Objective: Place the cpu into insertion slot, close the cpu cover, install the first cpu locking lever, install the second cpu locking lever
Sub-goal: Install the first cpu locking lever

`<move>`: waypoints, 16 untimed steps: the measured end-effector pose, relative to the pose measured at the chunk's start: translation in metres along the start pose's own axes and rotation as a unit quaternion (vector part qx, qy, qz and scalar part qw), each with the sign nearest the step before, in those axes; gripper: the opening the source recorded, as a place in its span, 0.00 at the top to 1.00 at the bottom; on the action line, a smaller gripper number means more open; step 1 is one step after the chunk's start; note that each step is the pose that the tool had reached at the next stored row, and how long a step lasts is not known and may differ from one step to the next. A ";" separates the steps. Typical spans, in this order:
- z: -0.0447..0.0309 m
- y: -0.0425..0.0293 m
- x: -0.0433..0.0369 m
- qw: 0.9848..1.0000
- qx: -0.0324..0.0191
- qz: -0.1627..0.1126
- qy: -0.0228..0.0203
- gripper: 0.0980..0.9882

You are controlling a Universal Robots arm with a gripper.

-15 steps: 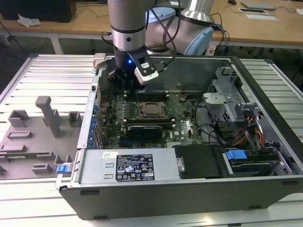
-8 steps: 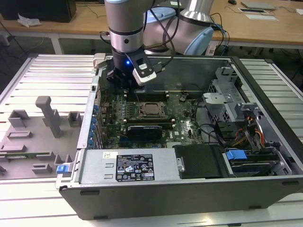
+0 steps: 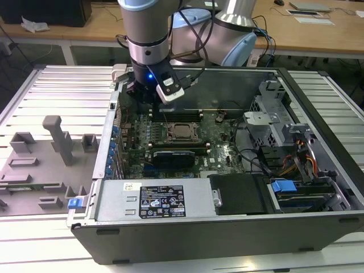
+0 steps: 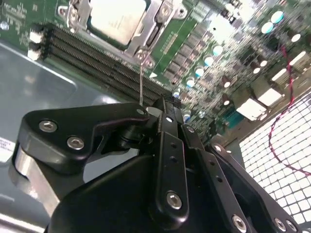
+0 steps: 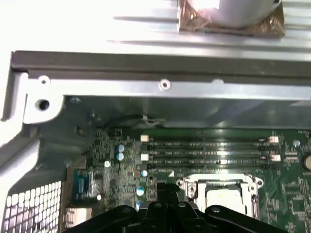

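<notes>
step: first lever (image 4: 141, 77), I think | chip (image 4: 116, 17) in its socket (image 4: 167, 9), upper left of second wrist view, cover (image 4: 146, 34) looks down | gripper (image 4: 164, 109) beside that lever, jaws closed, empty | needs a gentle push

My end effector (image 4: 164, 106) is matt black, its screws (image 4: 173, 200) bright metal. The cpu (image 4: 115, 18) has a dull, pale metal top; the cover (image 4: 154, 26) is shiny silver metal. The board (image 5: 291, 187) is glossy green, the case (image 5: 121, 87) smooth grey metal, the table (image 3: 62, 85) ribbed pale metal.
</notes>
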State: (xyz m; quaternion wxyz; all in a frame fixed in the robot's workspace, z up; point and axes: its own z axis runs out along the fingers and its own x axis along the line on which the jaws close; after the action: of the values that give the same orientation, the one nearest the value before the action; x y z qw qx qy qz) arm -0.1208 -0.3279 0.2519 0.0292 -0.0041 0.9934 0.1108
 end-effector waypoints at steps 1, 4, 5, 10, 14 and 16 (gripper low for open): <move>0.0000 0.0000 0.0005 1.000 -0.004 0.000 -0.001 0.99; 0.0009 -0.0002 0.0018 1.000 -0.018 0.000 -0.002 0.99; 0.0011 -0.0002 0.0016 1.000 -0.018 0.000 -0.002 0.99; 0.0023 -0.0007 -0.0076 1.000 -0.019 0.000 -0.002 0.99; 0.0034 -0.0016 -0.0200 1.000 -0.019 0.000 -0.002 0.99; 0.0039 -0.0019 -0.0253 1.000 -0.019 0.000 -0.002 0.99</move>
State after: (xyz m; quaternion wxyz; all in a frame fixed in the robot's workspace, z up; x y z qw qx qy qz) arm -0.0953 -0.3289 0.2492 0.0315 -0.0040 0.9911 0.1293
